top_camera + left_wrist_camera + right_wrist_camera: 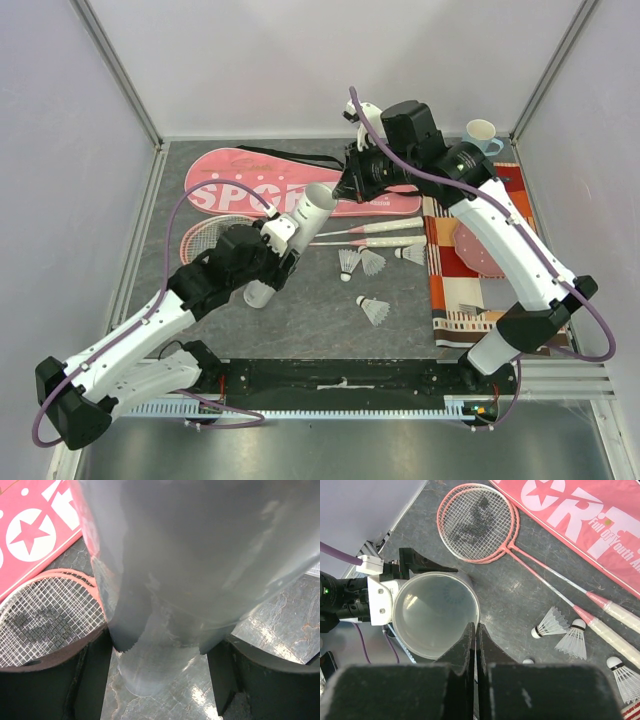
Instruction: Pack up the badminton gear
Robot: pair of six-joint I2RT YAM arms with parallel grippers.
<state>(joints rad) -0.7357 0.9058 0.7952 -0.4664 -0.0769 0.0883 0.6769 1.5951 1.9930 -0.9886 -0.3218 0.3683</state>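
Observation:
My left gripper (pixel 282 250) (pixel 160 650) is shut on the long white tube (pixel 300 235) (pixel 200 555), which tilts up off the table. Its open mouth (pixel 435 614) faces my right gripper (pixel 350 185) (pixel 476 627). The right jaws are shut, their tips right at the mouth's rim; whether they pinch the wall I cannot tell. Two pink rackets (pixel 215 235) (pixel 477 522) lie beside the pink SPORT bag (pixel 300 185) (pixel 590 517). Several shuttlecocks (pixel 360 263) (pixel 550 625) lie on the dark mat, one nearer the front (pixel 375 310).
A striped orange cloth (pixel 450 300) with a pink disc (pixel 480 250) on it covers the right side. A pale blue cup (pixel 483 135) stands at the back right. Metal rails border the mat, and both arm bases sit along the near edge.

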